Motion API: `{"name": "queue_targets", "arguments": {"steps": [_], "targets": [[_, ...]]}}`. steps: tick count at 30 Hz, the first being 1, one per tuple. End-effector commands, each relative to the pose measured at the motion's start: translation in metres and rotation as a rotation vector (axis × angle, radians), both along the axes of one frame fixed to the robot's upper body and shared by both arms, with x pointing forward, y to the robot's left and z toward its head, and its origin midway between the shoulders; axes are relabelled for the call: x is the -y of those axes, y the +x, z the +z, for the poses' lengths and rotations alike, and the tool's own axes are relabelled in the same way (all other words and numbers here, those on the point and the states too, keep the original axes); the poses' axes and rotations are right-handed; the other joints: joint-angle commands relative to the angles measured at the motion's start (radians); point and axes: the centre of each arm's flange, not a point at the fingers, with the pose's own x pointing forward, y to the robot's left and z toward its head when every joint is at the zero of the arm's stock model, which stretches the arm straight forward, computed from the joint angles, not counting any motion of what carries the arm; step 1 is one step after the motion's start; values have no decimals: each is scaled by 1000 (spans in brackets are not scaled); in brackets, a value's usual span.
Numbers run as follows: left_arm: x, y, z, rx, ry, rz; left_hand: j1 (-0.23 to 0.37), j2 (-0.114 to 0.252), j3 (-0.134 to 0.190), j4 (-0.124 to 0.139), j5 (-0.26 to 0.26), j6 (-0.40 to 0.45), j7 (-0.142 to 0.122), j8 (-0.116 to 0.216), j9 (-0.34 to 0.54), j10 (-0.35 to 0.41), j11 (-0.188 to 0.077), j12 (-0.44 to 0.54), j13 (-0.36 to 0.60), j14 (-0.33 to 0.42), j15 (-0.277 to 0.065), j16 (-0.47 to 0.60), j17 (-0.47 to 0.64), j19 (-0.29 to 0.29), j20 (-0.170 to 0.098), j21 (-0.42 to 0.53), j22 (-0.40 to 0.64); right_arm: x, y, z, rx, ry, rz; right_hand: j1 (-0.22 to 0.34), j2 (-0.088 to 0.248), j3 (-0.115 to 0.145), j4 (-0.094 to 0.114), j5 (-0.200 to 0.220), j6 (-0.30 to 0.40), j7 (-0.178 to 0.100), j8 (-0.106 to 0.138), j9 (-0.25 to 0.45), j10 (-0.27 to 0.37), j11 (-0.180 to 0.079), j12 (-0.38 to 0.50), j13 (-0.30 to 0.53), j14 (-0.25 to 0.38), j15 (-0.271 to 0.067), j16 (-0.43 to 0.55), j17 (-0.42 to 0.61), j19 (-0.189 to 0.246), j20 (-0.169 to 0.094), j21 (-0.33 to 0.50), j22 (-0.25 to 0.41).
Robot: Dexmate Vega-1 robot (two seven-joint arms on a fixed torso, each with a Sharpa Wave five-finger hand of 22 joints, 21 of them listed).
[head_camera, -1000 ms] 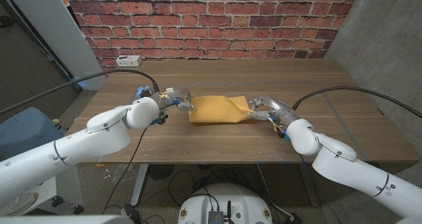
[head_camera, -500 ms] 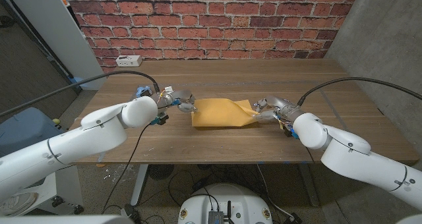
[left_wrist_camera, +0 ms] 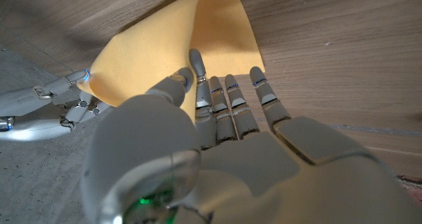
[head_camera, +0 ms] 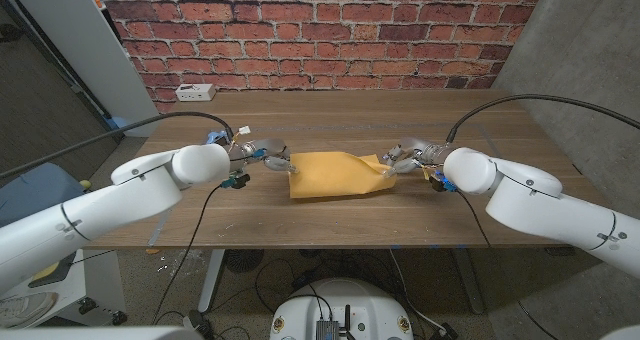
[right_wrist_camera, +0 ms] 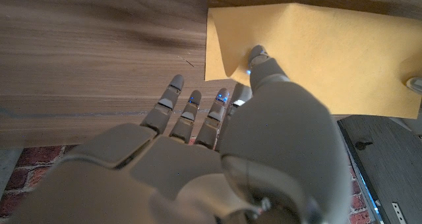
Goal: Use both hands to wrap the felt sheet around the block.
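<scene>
Mustard-yellow rectangular felt sheet (head_camera: 338,173) lies mid-table on the brown wooden table (head_camera: 330,120), raised in a hump, with its right far corner lifted. Left hand (head_camera: 262,154) at the sheet's left edge, pinching that edge between thumb and fingers (left_wrist_camera: 198,69). Right hand (head_camera: 407,160) at the right edge, thumb pressed on the lifted corner, other fingers (right_wrist_camera: 173,92) spread over bare wood; a firm grip there cannot be told.
</scene>
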Motion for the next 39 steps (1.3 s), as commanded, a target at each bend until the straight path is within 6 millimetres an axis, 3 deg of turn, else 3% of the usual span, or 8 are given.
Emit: {"name": "queue_targets", "arguments": {"steps": [1, 5, 8, 15, 26, 30, 33, 39], "targets": [[-23, 23, 2, -90, -70, 17, -13, 15, 18, 8, 23, -7, 11, 18, 26, 8, 18, -3, 5, 24, 2, 7, 5, 18, -9, 19, 3, -11, 32, 26, -113, -28, 48, 5, -3, 13, 2, -12, 112, 115, 19, 25, 0, 21, -4, 7, -1, -52, -6, 5, -2, 11, -9, 4], [-27, 30, 3, -125, -89, 23, -24, 11, 25, 14, 41, -13, 16, 36, 52, 14, 25, -6, 6, 37, 9, 8, 6, 23, -13, 29, 6, -15, 45, 32, -124, -29, 65, 1, -6, 22, 1, -19, 117, 129, 34, 38, -3, 41, -2, 11, 2, -47, -7, 8, -8, 20, -16, 4], [-30, 35, 4, -138, -99, 29, -40, 10, 40, 27, 82, 21, 19, 99, 114, 24, 36, -12, 7, 48, 13, 5, 9, 23, -16, 48, 11, -17, 53, 35, -125, -23, 73, 0, -5, 27, 2, -20, 117, 131, 41, 45, -1, 51, 1, 13, 3, -44, -7, 10, -10, 23, -19, 5], [-31, 46, 10, -158, -87, 57, -56, 5, 53, 37, 124, 11, 17, 146, 178, 37, 37, -15, 11, 65, 6, 5, 10, 52, -28, 81, 18, -21, 70, 40, -121, -33, 54, -6, -3, 38, 4, -20, 109, 133, 56, 63, -3, 66, 3, 17, 4, -39, -8, 15, -17, 35, -26, 5], [-30, 69, 9, -212, -103, 83, -74, -7, 72, 30, 193, 5, 19, 228, 284, 65, 54, -16, 20, 119, 23, 8, 6, 95, -32, 142, 29, -28, 85, 42, -122, -45, 61, -23, -4, 54, 9, -24, 66, 121, 70, 92, -25, 72, 0, 23, -1, -23, -13, 24, -29, 50, -38, 7], [-31, 75, 8, -227, -110, 93, -78, -9, 76, 28, 210, 9, 19, 251, 312, 76, 56, -15, 22, 134, 24, 9, 6, 109, -36, 159, 32, -27, 87, 42, -113, -39, 74, -51, -9, 58, 18, -39, -1, 96, 68, 111, -36, 74, 1, 28, -1, -17, -14, 34, -32, 58, -45, 8], [-32, 78, 9, -234, -112, 98, -79, -10, 78, 27, 217, 9, 19, 259, 322, 78, 56, -15, 23, 138, 26, 8, 5, 113, -36, 166, 33, -27, 87, 43, -110, -27, 86, -115, -24, 52, 38, -53, -130, 84, 34, 111, -70, 85, -6, 35, -4, -3, -16, 48, -42, 72, -57, 10], [-30, 83, 12, -240, -101, 101, -82, -11, 81, 25, 230, 7, 19, 274, 343, 83, 59, -16, 25, 145, 30, 7, 5, 116, -36, 177, 35, -23, 86, 40, -83, 4, 101, -213, -31, 51, 61, -44, -417, 48, -80, 60, -139, 97, -15, 40, -3, 9, -23, 63, -38, 82, -73, 11]]}}
